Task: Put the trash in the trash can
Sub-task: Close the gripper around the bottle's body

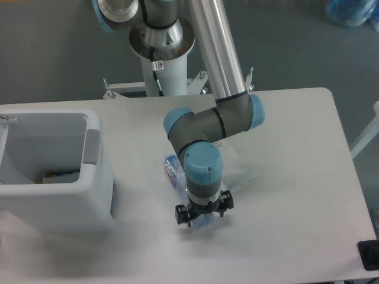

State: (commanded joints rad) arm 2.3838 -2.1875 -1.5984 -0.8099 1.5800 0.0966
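Bottle (173, 171) lying mid-frame on table (296, 177), lower end under gripper (203, 218); packet (240, 171) just right. Gripper low over bottle, grip state unclear. Trash can (53, 171) far left.

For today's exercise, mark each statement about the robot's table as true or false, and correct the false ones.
1. The bottle lies on the table. True.
2. The bin stands to the right of the arm. False: in the picture it is at the table's left edge, left of the arm.
3. The gripper is above the bin. False: it is low over the bottle's end, well away from the bin.
4. The packet lies beside the bottle, partly hidden by the arm. True.
5. The bin is completely empty. False: something already lies at its bottom.
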